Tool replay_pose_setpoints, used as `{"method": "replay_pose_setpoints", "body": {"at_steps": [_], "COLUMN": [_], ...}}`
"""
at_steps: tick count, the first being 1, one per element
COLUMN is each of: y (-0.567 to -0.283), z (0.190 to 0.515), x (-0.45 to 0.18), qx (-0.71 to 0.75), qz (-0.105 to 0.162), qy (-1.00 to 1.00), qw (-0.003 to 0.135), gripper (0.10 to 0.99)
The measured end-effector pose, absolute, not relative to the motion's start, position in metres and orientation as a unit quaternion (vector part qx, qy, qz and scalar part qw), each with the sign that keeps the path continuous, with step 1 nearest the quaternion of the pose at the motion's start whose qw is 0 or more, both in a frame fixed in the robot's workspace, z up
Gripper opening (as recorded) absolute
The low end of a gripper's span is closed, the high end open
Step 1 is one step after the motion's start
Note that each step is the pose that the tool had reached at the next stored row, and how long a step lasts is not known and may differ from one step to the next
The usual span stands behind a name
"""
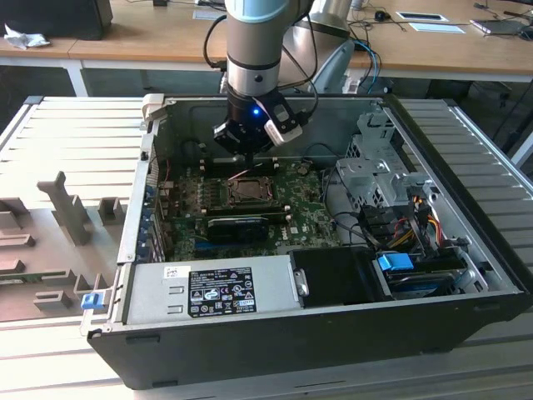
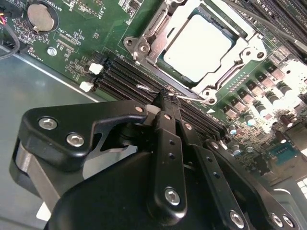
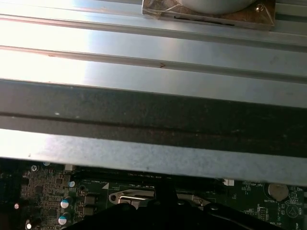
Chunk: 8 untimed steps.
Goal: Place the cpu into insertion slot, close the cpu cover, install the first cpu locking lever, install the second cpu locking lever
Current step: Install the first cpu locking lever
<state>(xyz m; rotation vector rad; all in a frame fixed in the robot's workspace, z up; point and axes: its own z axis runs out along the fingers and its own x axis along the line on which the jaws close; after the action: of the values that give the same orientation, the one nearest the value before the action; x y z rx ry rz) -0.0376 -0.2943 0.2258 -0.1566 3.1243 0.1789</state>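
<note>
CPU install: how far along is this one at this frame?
Done: the cpu sits in the insertion slot, and the cpu cover lies closed over its edges. In hand: the gripper is down at a thin wire locking lever along the socket's edge, by the black memory slots. Left: I can't tell whether either lever is latched, so treat both as unfinished.

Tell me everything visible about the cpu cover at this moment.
The cpu cover is a thin silvery metal frame with a cut-out centre, lying closed and flat over the cpu in the slot, with green board around it. A thin wire lever runs along one edge, where the tool tip meets it.
</note>
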Motion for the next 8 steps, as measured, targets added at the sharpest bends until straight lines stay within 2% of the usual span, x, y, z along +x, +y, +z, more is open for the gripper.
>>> {"method": "replay_pose_setpoints", "body": {"at_steps": [8], "y": [-0.2942], "z": [0.2253], "x": [-0.0424], "qx": [-0.050], "qz": [0.057], "qy": [0.997], "qw": [0.007], "gripper": [0.106]}}
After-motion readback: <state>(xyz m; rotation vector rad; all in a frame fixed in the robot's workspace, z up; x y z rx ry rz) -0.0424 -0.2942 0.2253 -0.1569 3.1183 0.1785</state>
